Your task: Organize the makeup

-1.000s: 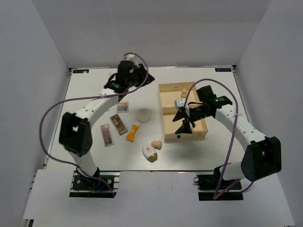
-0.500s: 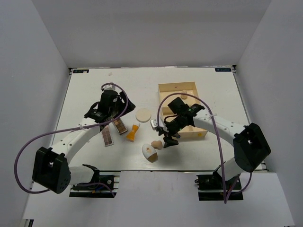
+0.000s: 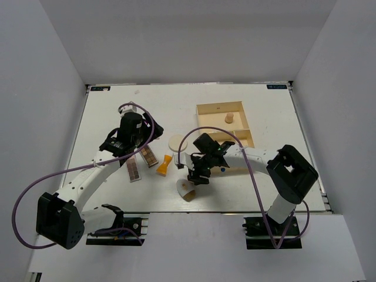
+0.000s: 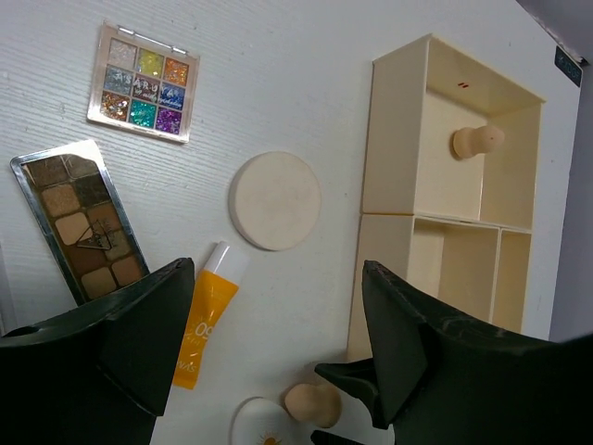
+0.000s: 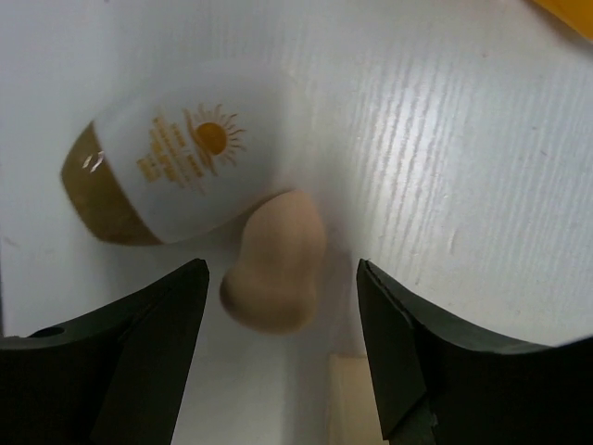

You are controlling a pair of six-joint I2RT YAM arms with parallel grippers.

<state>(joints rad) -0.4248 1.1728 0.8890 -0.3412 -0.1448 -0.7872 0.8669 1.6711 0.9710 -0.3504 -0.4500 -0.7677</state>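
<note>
Peach foam sponge [image 5: 273, 269] lies on the white counter [image 5: 445, 139], in the gap just ahead of my right jaws, which are spread wide to either side of it and touch nothing. The sponge's narrow end rests against a white egg-shaped container [image 5: 162, 171] with a brown base and an orange sun print, lying on its side.

My left jaws are spread too and hold nothing, hanging above the counter. Below them lies an orange tube [image 4: 208, 315] with a white cap, and just past the cap sits a round cream disc [image 4: 275, 200]. Left of the tube is a long brown eyeshadow palette [image 4: 82, 218]. Beyond it is a small square glitter palette [image 4: 141, 82]. From above, a second long brown palette [image 3: 134, 169] lies just beside the first. To the right of the disc stands a cream three-compartment box [image 4: 400, 139], with a second peach sponge [image 4: 477, 141] in its largest compartment.
</note>
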